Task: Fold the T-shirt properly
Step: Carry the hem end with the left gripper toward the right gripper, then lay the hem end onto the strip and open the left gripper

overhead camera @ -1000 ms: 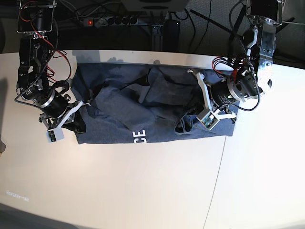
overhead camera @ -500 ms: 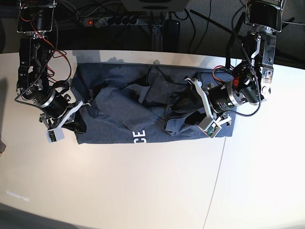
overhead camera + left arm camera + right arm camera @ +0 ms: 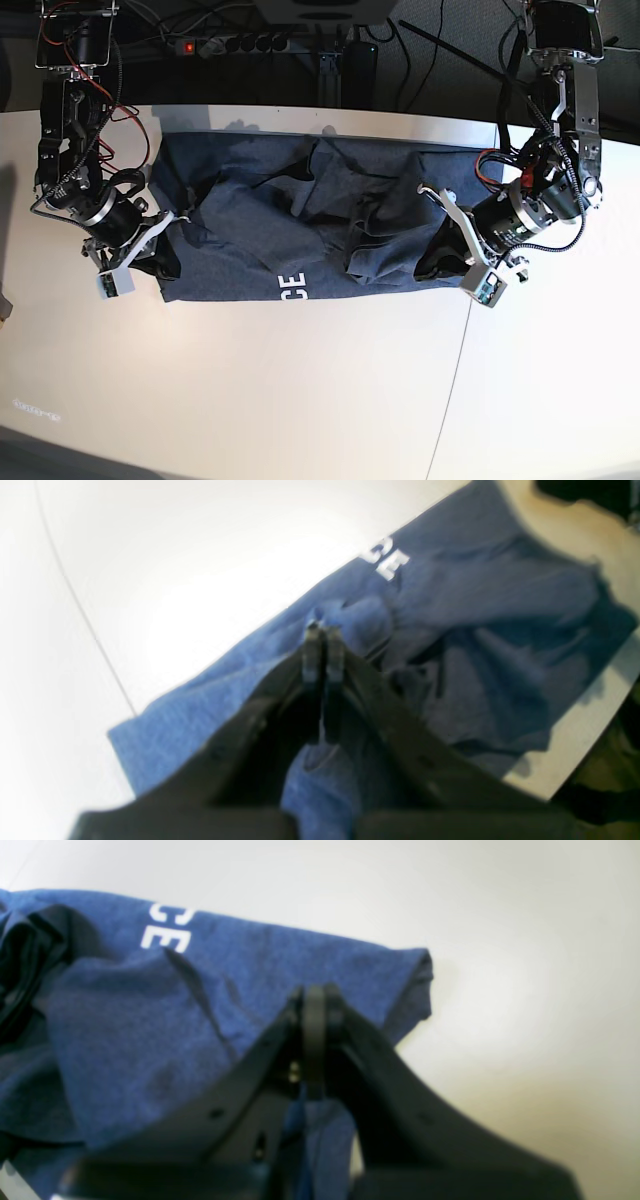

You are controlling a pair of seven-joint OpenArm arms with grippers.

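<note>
1. White table [image 3: 300, 380] under everything, with a thin seam line running down it on the left arm's side, and a dark strip behind it with a power strip [image 3: 235, 43] and loose cables.
2. T-shirt [image 3: 300, 225] is lying crumpled across the back half of the table, stretched sideways between the two arms. Blue-grey fabric, lots of bunched folds in the middle, and the near edge is fairly straight.
3. White letters "CE" [image 3: 292, 286] show right at that near edge, roughly midway between the two sets of jaws.
4. Left gripper [image 3: 322, 630] has its jaws pressed together. In the left wrist view a small puff of shirt fabric shows right past the tips, and the jaws look empty above the cloth, though the shot is blurry. More fabric lies under and past the jaws, with the lettering further ahead of them.
5. From the base view that same gripper sits at the shirt's end, by the near corner, with the cloth dark and gathered right beside it.
6. Right gripper [image 3: 314, 995] is closed too, jaws meeting with no gap. Blue fabric passes under the jaws in the right wrist view, and the gripper hovers empty above the shirt at its other end. A shirt corner [image 3: 417, 975] lies just beyond the tips, off to one side, and bare table past that.
</note>
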